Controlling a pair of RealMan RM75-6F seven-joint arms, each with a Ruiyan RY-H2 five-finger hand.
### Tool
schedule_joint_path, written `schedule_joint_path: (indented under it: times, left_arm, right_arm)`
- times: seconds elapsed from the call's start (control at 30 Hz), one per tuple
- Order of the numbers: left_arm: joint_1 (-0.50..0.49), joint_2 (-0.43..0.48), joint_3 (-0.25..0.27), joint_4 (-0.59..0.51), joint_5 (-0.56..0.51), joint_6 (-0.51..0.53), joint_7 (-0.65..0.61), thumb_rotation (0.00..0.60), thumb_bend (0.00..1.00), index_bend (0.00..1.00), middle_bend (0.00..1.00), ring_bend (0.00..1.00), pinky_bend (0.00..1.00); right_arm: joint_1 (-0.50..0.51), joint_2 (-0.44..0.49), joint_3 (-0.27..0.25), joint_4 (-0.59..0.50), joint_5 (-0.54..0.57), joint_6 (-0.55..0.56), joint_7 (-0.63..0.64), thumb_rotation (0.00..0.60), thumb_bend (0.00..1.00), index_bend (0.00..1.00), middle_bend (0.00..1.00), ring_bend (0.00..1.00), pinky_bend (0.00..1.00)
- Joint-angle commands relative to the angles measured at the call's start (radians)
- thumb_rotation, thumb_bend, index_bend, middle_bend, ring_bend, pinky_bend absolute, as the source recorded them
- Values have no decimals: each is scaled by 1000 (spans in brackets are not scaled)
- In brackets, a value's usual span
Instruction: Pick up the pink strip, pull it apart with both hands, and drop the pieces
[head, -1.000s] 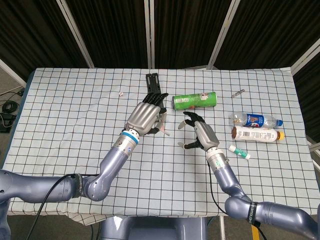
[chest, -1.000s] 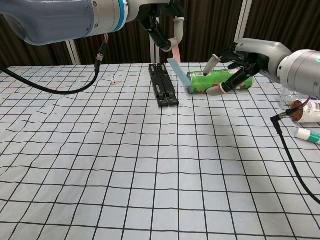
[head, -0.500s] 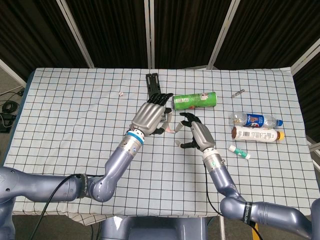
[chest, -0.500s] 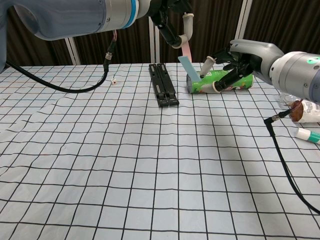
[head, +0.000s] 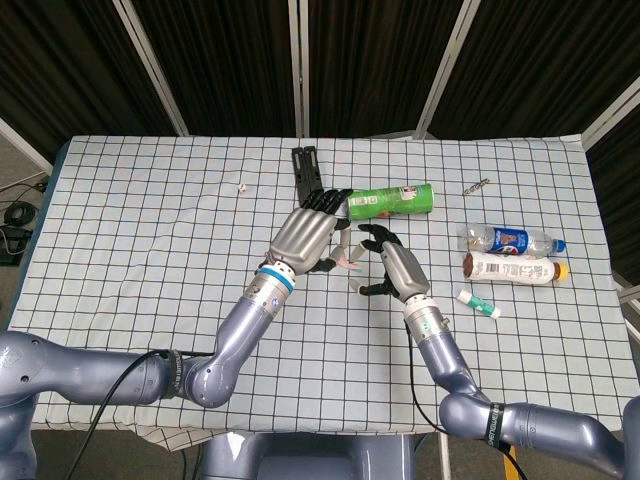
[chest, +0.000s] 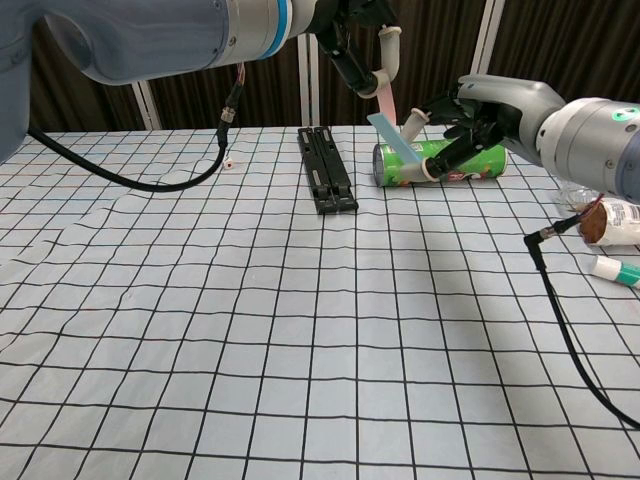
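In the head view the left hand (head: 308, 238) holds the strip (head: 347, 258) above the table (head: 150, 230), so the pick-up is done. The right hand (head: 392, 270) sits just beside the strip's free end with its fingers apart; whether it touches the strip cannot be told here. The second grasp, the pull and the drop are all, by my reading, left to do. Behind the hands lies a green can (head: 390, 200) on its side and a black bar (head: 306, 168). To the right, well apart, are a clear bottle (head: 510, 240), a white bottle (head: 515, 268), a small tube (head: 479, 303) and a screw (head: 475, 186); a tiny white bit (head: 243, 185) lies to the left.

In the chest view the strip (chest: 390, 130) hangs pinched in the left hand (chest: 362, 40), pink above and bluish at its lower end. The right hand (chest: 470, 115) is released, holding nothing, fingertips (chest: 413, 122) near the lower end. The can (chest: 440, 162) lies directly behind and below, well clear of the right hand. The bar (chest: 327, 168) lies to the left.
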Motion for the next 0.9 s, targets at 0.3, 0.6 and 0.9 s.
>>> schedule_joint_path:
  times: [0.3,0.6,0.9]
  left_arm:
    - [-14,-3,8,-6,-10,18,7,600,505,847,0,0,0]
    - [-21,-1,11,-15,-13,26,4,600,505,847,0,0,0]
    - [-23,3,17,-18,-3,37,4,600,505,848,0,0,0]
  right_arm:
    - [1,3,-1,-12,8,8,-6,600,301,551,121,0,0]
    - [2,1,-5,-18,7,13,-9,600,368,630,133,0,0]
    - [-3,-3,-20,-11,-1,15,-14,600,381,690,136,0,0]
